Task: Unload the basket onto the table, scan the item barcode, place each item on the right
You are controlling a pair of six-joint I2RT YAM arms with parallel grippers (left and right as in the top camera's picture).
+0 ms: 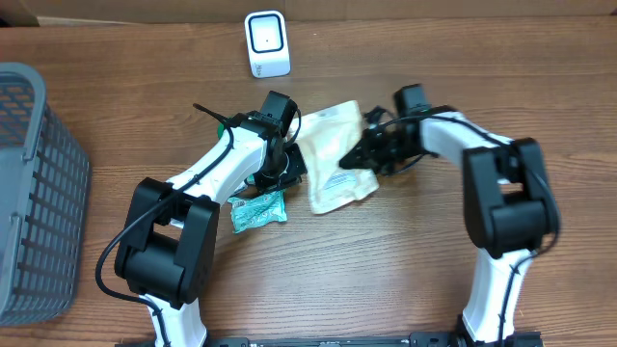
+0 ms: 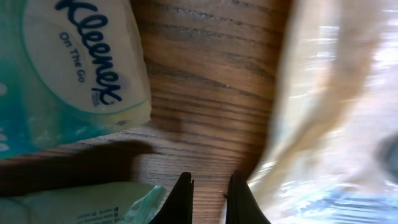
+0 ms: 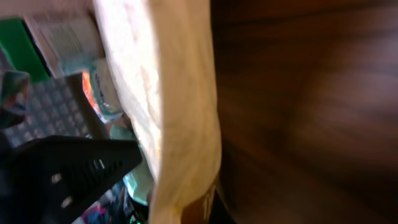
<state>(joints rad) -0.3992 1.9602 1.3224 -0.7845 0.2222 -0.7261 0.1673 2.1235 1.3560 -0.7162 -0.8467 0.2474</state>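
Tissue pack [image 1: 258, 210] beside pouch [image 1: 333, 159]; basket [image 1: 58, 173] well apart.

Overhead view evenly lit but right arm blurred, left wrist view sharp except the pouch, right wrist view blurred, glare on pouch [image 2: 336, 93], right wrist view dim

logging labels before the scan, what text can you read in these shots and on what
"Kleenex": on the tissue pack, left wrist view.
"On The Go": same pack, under the brand.
Dark print on the cream pouch: too small to read.
White label behind the pouch, right wrist view: too blurred to read.
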